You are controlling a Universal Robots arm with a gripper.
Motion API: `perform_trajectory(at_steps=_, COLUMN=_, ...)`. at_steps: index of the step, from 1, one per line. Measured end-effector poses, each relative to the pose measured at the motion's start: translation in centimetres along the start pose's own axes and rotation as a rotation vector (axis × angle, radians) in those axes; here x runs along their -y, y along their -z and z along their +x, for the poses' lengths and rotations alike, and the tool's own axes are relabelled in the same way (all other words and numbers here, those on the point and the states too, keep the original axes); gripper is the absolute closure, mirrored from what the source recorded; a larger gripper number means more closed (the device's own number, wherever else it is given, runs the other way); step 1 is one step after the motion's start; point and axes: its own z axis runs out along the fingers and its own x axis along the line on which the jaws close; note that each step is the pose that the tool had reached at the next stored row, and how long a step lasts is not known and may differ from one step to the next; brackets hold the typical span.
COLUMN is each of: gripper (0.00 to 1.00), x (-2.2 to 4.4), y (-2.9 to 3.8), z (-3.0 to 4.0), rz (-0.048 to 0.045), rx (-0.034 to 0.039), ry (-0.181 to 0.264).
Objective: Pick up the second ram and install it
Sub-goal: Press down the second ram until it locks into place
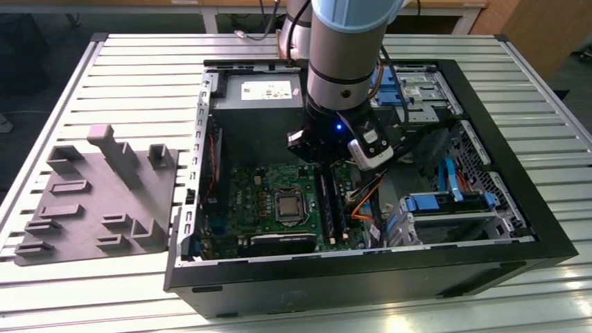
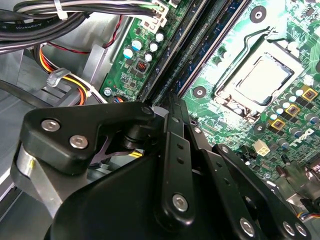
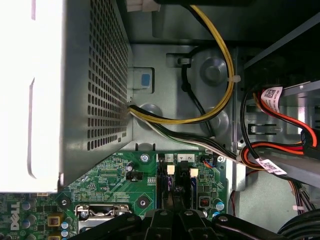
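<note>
My gripper point(image 1: 319, 165) is down inside the open computer case, at the far end of the black memory slots point(image 1: 331, 208) on the green motherboard point(image 1: 262, 201). In the second wrist view its fingers point(image 2: 172, 130) are drawn together and the gripper point(image 2: 170, 102) sits right over the far end of the slots. A thin dark blue-green board, the second ram point(image 2: 200, 54), stands in a slot running away from the tips. Whether the tips touch it is hidden by the linkage. In the first wrist view the gripper point(image 3: 172, 207) lines up with the slots' white latches point(image 3: 170, 170).
The processor socket point(image 2: 262, 80) lies beside the slots. The perforated power supply box point(image 3: 75, 90) and bundled yellow, black and red cables point(image 3: 220, 75) crowd the far end. Blue drive brackets point(image 1: 434, 202) fill the exterior view's right. A grey holder tray point(image 1: 93, 201) sits outside the case.
</note>
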Motion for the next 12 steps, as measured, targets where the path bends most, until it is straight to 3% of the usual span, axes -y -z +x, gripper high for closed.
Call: perform_trajectory(at_steps=12, gripper=0.89, x=0.0, y=-0.11, z=0.0, rz=-0.0001, rx=0.0, ry=0.0)
